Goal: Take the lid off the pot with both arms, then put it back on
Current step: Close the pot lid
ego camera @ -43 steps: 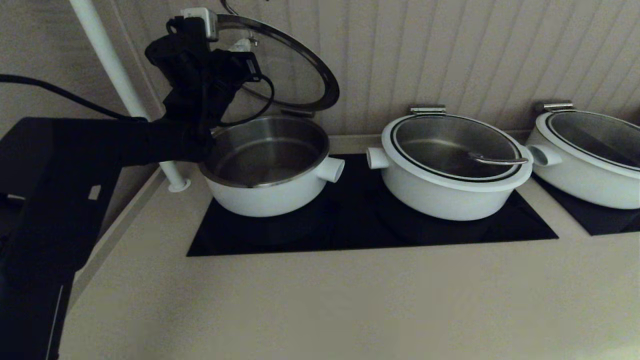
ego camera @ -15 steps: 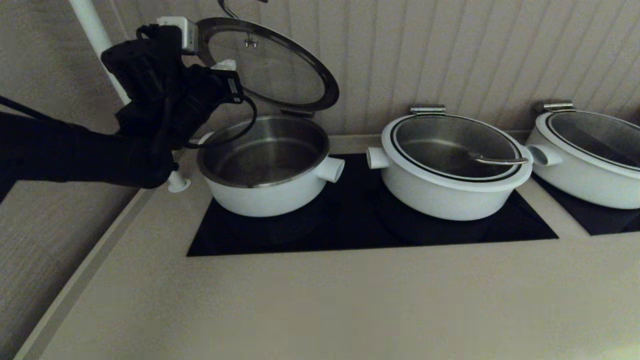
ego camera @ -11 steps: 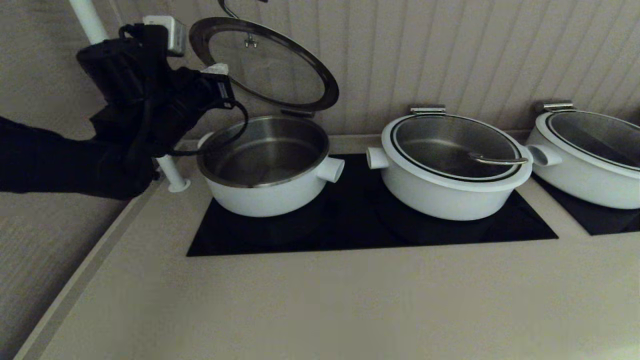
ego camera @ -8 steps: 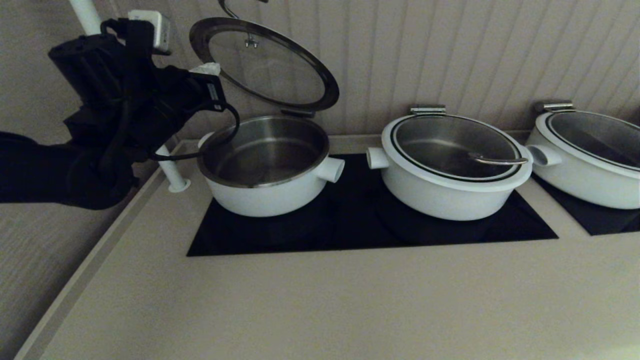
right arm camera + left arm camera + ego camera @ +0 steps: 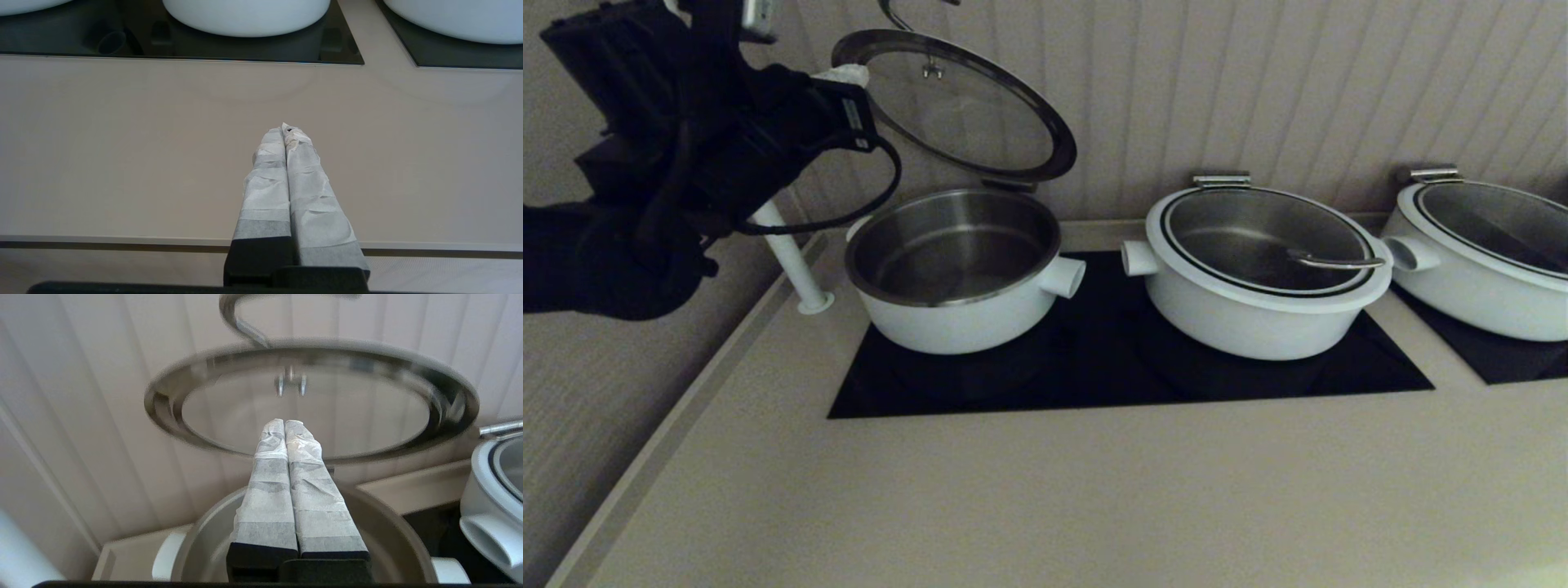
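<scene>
The left white pot (image 5: 956, 314) stands open on the black hob (image 5: 1094, 367). Its hinged glass lid (image 5: 956, 102) with a metal rim is tipped up against the back wall; it also shows in the left wrist view (image 5: 310, 400). My left gripper (image 5: 845, 75) is shut and empty, raised just left of the lid's upper rim, apart from it; in the left wrist view its gripper (image 5: 284, 424) points at the lid's underside. My right gripper (image 5: 284, 128) is shut and empty, low over the front of the counter, out of the head view.
Two more white pots with lids shut stand to the right, the middle one (image 5: 1262, 269) and the far-right one (image 5: 1486, 253). A white pole (image 5: 792, 261) rises at the counter's back left. The beige counter (image 5: 1045, 498) stretches in front of the hob.
My left arm has drawn back to the left and upward, away from the lid. The lid has stayed tipped up against the wall.
</scene>
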Controlling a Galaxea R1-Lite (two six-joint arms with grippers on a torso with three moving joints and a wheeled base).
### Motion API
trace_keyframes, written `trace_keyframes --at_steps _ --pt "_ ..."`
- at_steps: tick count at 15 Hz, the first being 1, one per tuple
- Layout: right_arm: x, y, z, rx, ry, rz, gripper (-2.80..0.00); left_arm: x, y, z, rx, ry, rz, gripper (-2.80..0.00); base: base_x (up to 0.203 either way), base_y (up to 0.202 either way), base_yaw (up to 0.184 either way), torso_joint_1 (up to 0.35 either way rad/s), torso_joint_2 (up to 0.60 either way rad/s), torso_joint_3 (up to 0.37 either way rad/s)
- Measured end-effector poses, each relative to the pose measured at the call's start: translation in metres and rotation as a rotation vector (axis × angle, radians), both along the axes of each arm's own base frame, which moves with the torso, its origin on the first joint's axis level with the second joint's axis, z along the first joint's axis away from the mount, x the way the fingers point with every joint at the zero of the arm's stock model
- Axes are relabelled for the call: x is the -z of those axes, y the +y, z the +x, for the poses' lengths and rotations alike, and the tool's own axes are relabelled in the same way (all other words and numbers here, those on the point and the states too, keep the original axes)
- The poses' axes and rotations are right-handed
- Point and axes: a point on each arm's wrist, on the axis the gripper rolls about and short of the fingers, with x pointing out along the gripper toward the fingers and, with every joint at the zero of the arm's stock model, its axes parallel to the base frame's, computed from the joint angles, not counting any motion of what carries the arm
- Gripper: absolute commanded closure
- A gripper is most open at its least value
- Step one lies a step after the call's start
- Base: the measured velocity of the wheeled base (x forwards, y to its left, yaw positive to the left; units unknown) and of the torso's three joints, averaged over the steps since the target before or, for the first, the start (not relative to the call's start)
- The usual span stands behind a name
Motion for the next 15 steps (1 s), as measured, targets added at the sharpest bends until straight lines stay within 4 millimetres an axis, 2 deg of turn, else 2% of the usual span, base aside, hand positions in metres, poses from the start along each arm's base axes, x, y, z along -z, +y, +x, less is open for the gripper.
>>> trace_keyframes --at_steps 8,12,15 --pt "0.0 0.0 0.0 0.0 0.0 0.001 0.0 -0.052 -0.005 0.019 0.0 -0.058 -0.012 0.0 0.0 0.0 0.0 0.0 0.0 0.0" --pt "0.0 0.0 0.0 0.0 0.0 0.001 0.0 -0.067 -0.008 0.031 0.001 -0.07 -0.014 0.0 0.0 0.0 0.0 0.0 0.0 0.0" --pt "0.0 0.0 0.0 0.0 0.0 0.001 0.0 -0.068 -0.011 0.041 0.001 -0.048 -0.008 0.0 0.0 0.0 0.0 0.0 0.0 0.0"
